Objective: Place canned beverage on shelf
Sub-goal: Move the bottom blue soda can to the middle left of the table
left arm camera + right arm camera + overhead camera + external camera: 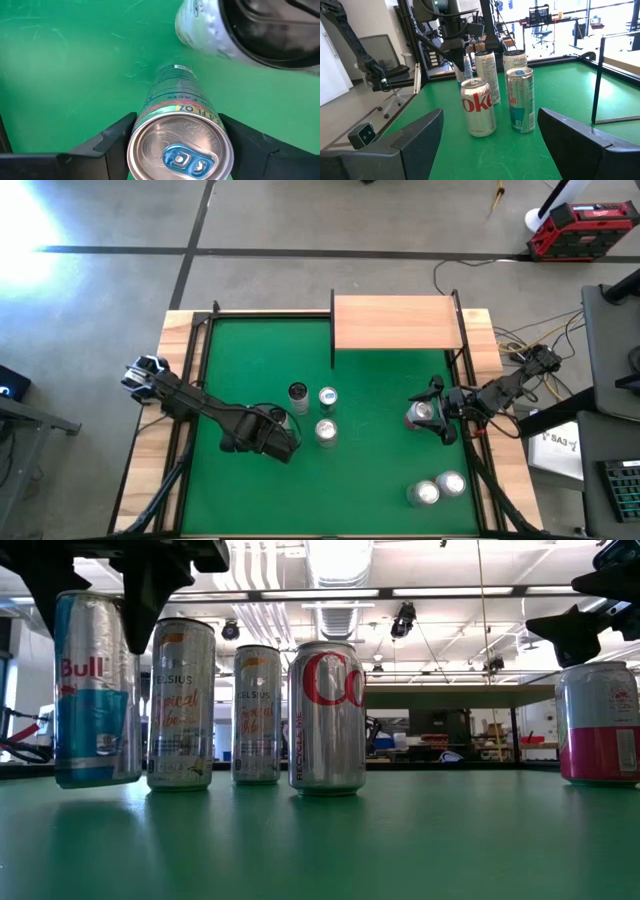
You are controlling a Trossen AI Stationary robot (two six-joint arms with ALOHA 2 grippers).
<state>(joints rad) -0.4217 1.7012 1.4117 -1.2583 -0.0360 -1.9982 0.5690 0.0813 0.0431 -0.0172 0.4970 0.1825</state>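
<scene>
Slim aluminium can (181,150) clamped in left pincer (177,142); green felt (60,75) below.

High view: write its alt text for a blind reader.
Two arms over a green table: the left end effector grips a can beside four cans, the right end effector is above another can. The pale-wood shelf at the far edge is bare; two more cans stand near the front.
</scene>
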